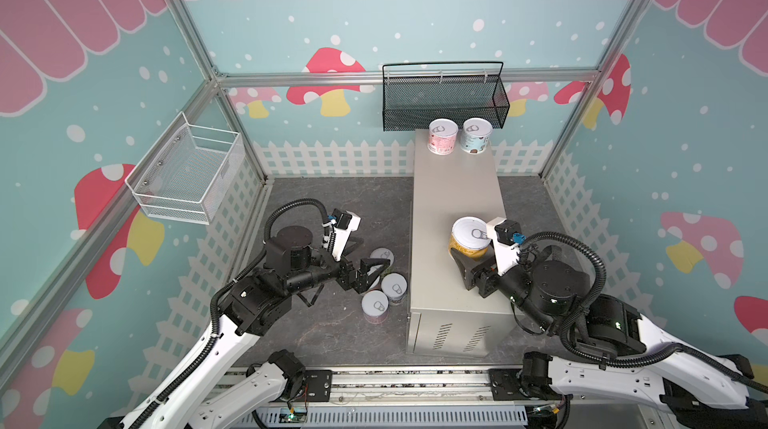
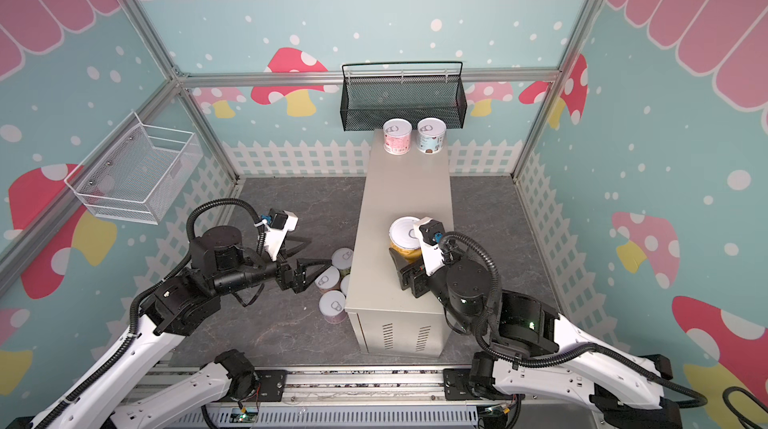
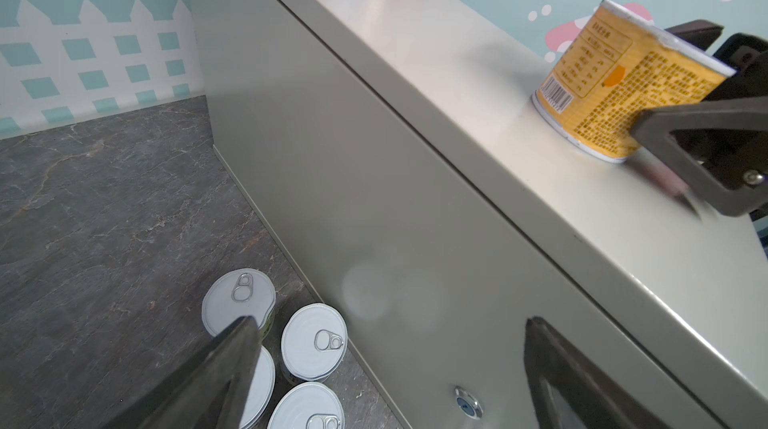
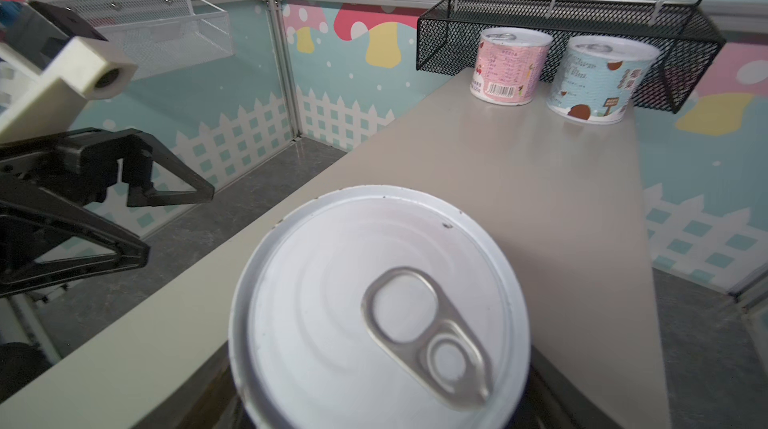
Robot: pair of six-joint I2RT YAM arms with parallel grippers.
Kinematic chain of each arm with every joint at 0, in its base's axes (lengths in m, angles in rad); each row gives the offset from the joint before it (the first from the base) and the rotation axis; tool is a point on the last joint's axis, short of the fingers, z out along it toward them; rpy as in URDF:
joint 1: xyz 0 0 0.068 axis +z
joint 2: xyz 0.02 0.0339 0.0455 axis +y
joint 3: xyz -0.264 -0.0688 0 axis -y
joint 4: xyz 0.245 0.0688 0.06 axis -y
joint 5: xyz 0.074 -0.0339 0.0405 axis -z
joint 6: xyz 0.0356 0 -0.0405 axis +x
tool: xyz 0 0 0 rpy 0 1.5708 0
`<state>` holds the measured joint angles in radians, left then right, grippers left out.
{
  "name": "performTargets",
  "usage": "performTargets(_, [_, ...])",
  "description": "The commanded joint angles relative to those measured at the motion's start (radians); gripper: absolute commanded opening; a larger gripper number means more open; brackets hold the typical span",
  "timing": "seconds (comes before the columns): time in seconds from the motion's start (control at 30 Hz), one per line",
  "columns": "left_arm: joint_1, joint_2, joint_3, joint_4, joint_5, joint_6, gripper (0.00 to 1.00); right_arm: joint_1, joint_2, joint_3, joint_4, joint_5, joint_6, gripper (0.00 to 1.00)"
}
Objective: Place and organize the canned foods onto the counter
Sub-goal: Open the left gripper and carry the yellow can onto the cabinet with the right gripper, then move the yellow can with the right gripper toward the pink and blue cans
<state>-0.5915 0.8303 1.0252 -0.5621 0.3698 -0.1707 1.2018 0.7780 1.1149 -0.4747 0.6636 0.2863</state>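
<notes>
In both top views the beige-grey counter [image 1: 457,190] [image 2: 405,190] bears a pink can [image 1: 443,136] [image 2: 397,137] and a white-blue can [image 1: 476,136] [image 2: 431,136] side by side at its far end. My right gripper [image 1: 469,254] [image 4: 380,389] is shut on a yellow can [image 1: 469,235] [image 3: 615,82] [image 4: 374,302] that stands on the counter's near half. Several cans [image 1: 393,287] [image 3: 313,341] stand upright on the floor against the counter's left side. My left gripper [image 1: 376,254] [image 3: 390,321] hangs open over them, holding nothing.
A black mesh basket [image 1: 444,98] hangs on the back wall just above the counter's far end. A white wire basket [image 1: 187,173] is fixed to the left wall. The counter's left wall [image 3: 374,198] rises close beside the floor cans.
</notes>
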Motion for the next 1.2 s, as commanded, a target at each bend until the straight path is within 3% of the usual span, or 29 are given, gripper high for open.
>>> performTargets(0.0, [-0.005, -0.008, -0.01, 0.018, -0.003, 0.025, 1.0, -0.023, 0.013, 0.065, 0.007, 0.1, -0.015, 0.78])
performTargets(0.17, [-0.006, -0.019, -0.014, 0.021, -0.012, 0.025, 0.99, -0.085, 0.059, 0.158, 0.005, 0.089, -0.071, 0.79])
performTargets(0.5, [-0.005, -0.033, -0.019, 0.024, -0.006, 0.02, 0.99, -0.322, 0.194, 0.211, -0.012, -0.161, -0.058, 0.8])
performTargets(1.17, [-0.005, -0.033, -0.022, 0.03, 0.001, 0.016, 0.99, -0.729, 0.305, 0.164, 0.128, -0.526, -0.117, 0.79])
